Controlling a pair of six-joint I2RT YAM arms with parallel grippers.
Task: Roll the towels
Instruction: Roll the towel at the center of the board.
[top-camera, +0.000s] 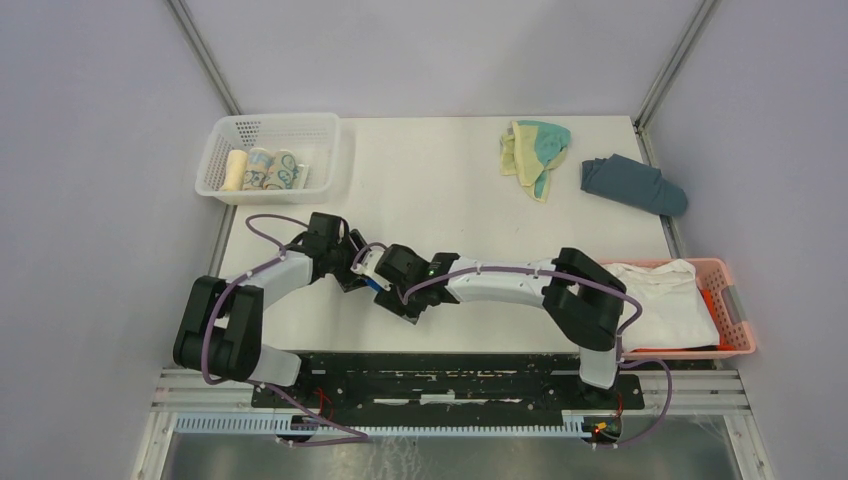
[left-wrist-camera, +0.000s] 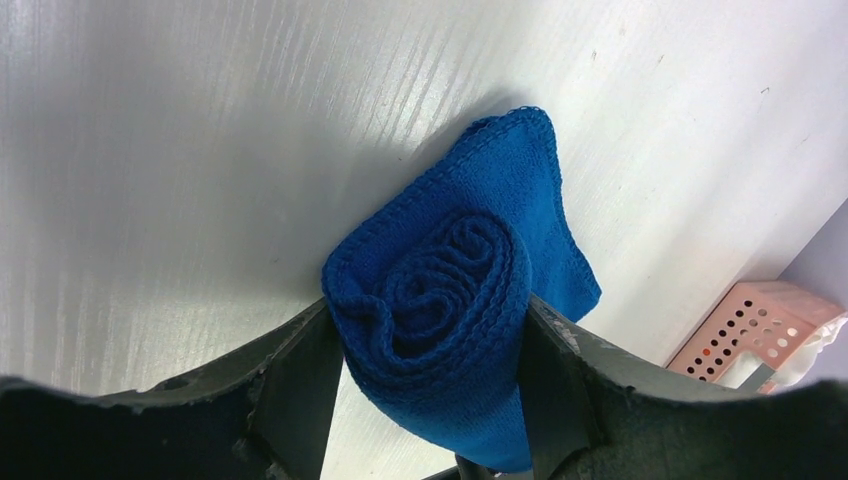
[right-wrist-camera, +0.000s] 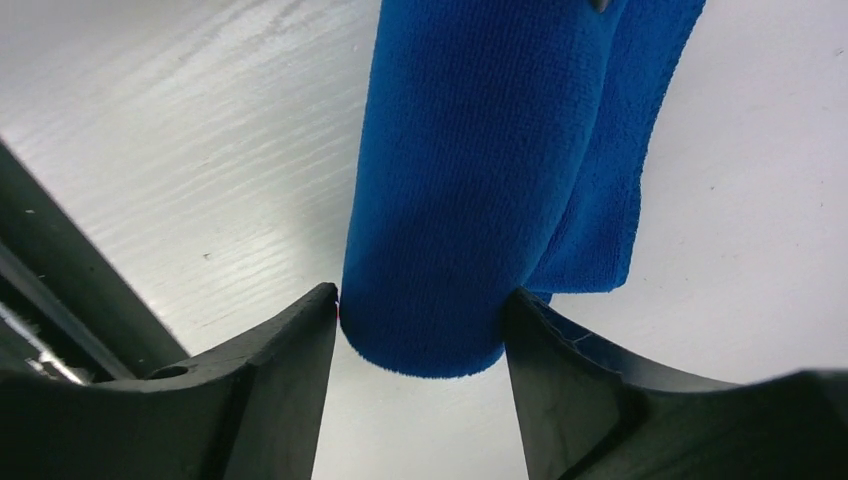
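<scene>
1. I see a white table (top-camera: 440, 190), faintly grained, boxed in by plain pale walls with metal corner posts.
2. The blue towel (left-wrist-camera: 440, 290) is rolled up at front centre, between the two arms.
3. The left gripper (left-wrist-camera: 428, 305) pinches the roll, a finger on either side. The right gripper (right-wrist-camera: 422, 295) clamps it the same way.
4. The yellow-and-teal towel (top-camera: 535, 152) lies crumpled far right, near a slate cloth (top-camera: 633, 184).
5. A white basket (top-camera: 225, 150) far left holds rolled cloths. A pink basket (top-camera: 737, 305) at the right edge holds a white cloth (top-camera: 660, 300).
</scene>
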